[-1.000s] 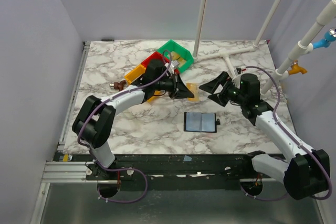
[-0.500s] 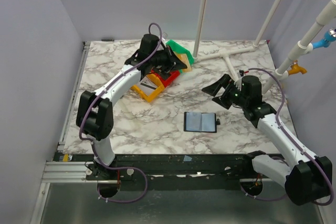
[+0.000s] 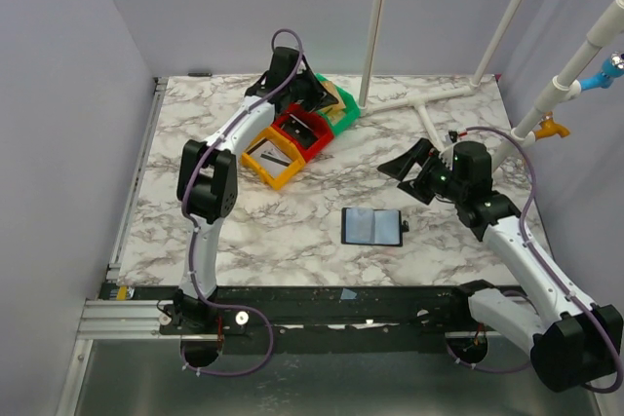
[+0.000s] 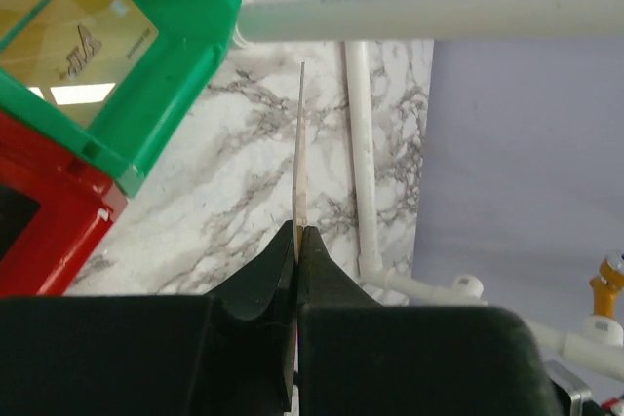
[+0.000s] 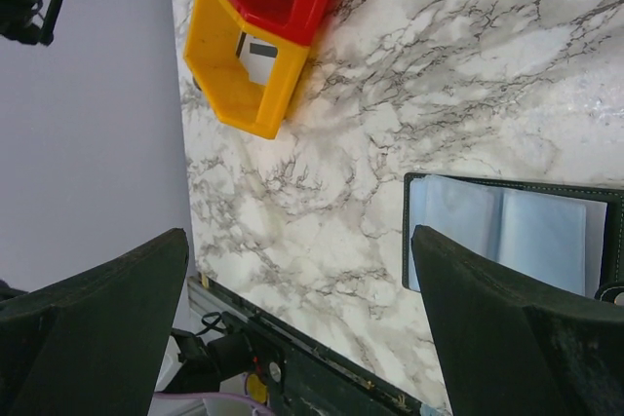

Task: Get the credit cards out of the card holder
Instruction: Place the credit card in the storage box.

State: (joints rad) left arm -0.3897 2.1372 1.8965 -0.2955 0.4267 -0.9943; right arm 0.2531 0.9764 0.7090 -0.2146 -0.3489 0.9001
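The card holder (image 3: 371,226) lies open and flat on the marble table, bluish-grey inner faces up; the right wrist view shows it too (image 5: 507,239). My left gripper (image 4: 297,229) is shut on a thin tan credit card (image 4: 300,143), seen edge-on and sticking out past the fingertips. From above, that gripper (image 3: 317,94) hangs at the green bin (image 3: 343,116) at the back. Another tan-gold card (image 4: 68,36) lies inside the green bin (image 4: 166,65). My right gripper (image 3: 409,165) stands wide open, above the table right of centre, beyond the holder. Nothing sits between its fingers (image 5: 88,319).
The red bin (image 3: 302,132) and the yellow bin (image 3: 273,161) stand in a row with the green one; each holds a small flat item. White pipes (image 3: 419,104) lie at the back right, and one upright pole (image 3: 375,26) rises behind the green bin.
The left arm has swung from the table's middle to the back, carrying the card up over the green bin. The right arm has barely moved and stays open.
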